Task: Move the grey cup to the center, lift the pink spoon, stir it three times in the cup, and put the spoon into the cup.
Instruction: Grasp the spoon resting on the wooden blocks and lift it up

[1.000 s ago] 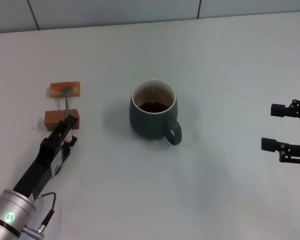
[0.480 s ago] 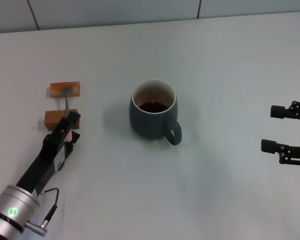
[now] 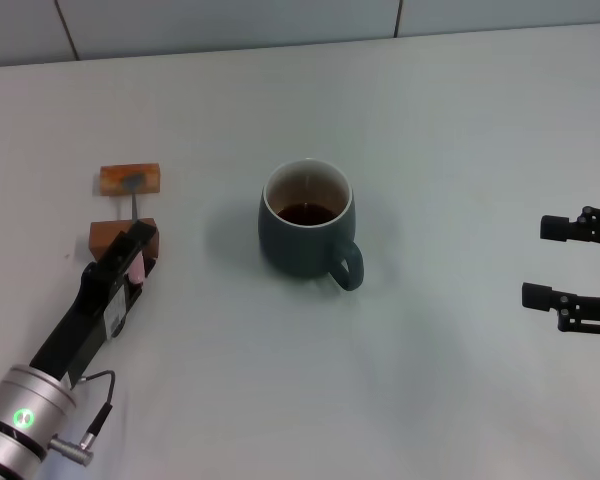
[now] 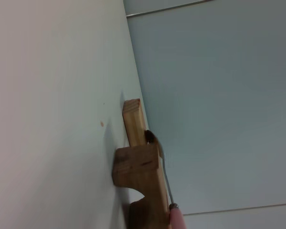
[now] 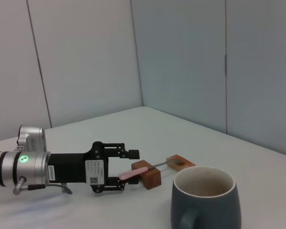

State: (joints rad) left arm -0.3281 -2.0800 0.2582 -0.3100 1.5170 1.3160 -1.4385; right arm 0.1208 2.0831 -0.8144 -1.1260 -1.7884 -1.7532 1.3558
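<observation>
**Left gripper straddling the spoon handle, risk is a bad pinch**

My left gripper (image 5: 128,171) sits low at the table with its fingers spread, one on each side of the pink spoon (image 5: 132,172); from the right wrist view the handle lies in the gap between them, not yet pinched. The spoon bridges two wooden blocks (image 3: 127,207): its bowl rests on the far block (image 3: 131,178) and its neck crosses the near block (image 3: 121,234), with the pink handle sticking out toward my arm. The grey cup (image 3: 307,221) stands well apart, near the middle of the table, dark liquid inside and its handle toward me. My right gripper (image 3: 570,277) hangs idle at the right edge, fingers apart.

What worries me is the close. The handle is slim and only propped, so if one finger meets it first I expect it to roll or slide off the blocks. I am also close to the near block; pushing further in could nudge it and drop the spoon. A grip too near the handle's end may let the spoon droop on the lift.
</observation>
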